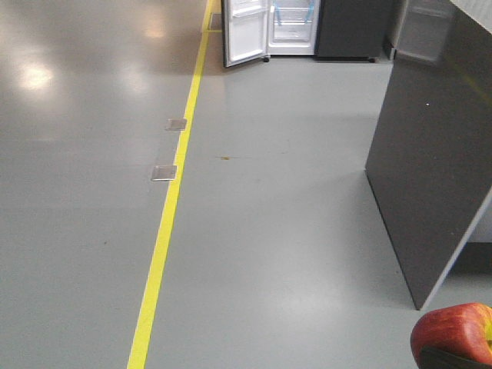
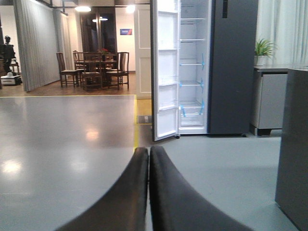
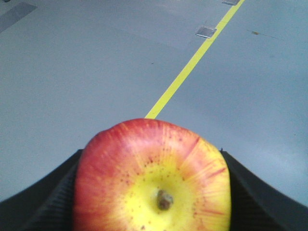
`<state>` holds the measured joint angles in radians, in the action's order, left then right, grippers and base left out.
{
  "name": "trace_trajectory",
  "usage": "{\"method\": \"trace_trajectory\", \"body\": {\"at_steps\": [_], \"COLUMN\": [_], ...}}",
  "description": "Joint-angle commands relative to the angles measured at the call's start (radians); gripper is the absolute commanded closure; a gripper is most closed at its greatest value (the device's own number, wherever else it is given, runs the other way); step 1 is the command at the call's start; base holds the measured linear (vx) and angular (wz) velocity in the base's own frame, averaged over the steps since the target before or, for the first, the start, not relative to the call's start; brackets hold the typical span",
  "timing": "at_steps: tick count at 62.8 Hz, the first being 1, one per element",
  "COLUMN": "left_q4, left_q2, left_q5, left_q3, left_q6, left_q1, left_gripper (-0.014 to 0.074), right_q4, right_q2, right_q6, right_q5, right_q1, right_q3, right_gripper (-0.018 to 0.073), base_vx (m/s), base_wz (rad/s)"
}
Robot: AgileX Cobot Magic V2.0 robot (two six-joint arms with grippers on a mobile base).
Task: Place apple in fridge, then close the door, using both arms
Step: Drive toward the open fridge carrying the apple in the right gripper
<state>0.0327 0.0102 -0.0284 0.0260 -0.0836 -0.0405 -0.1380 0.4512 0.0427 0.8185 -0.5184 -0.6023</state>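
Clamping the apple [image 3: 152, 178] between them, right fingers [image 3: 43, 207] hold firm — left fingers [image 2: 120, 197] pressed together, empty; door [image 2: 166, 86] stands open.

In the right wrist view the apple [image 3: 154, 178] at 6 o'clock hides most of the right gripper [image 3: 151, 154]. The bottom edge cuts both, and where the fingers [image 3: 41, 202] meet the fruit cannot be seen. In the front view the apple sits at 5 o'clock, cut by the bottom and right edges, with a dark blurred finger over its underside. The fridge [image 1: 292, 31] and its door [image 1: 246, 31] at 12 o'clock lose their upper parts to the top edge. In the left wrist view the left gripper [image 2: 149, 150] runs off the bottom edge at 6 o'clock, blurred. The door bins [image 2: 166, 96] look empty.
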Motion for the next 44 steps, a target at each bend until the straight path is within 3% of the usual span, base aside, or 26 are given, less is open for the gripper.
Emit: {"method": "trace_trajectory", "body": {"at_steps": [1,44], "left_q4": [-0.009,-0.009], "left_q2": [0.015,0.015], "left_q5": [-0.075,-0.075], "left_q3": [0.021,0.021], "left_q6": [-0.005,-0.005], "left_q1": [0.001,0.001], "left_gripper": [0.0603,0.0603], "right_q4": [-0.006,-0.006], "right_q2": [0.005,0.005], "right_q6": [0.008,0.008], "right_q5": [-0.075,-0.072], "right_q1": [-0.003,-0.003], "right_q3": [-0.030,-0.030], "right_gripper": [0.0204,0.0204], "base_vx": [0.13,0.17], "base_wz": [0.21,0.05]}}
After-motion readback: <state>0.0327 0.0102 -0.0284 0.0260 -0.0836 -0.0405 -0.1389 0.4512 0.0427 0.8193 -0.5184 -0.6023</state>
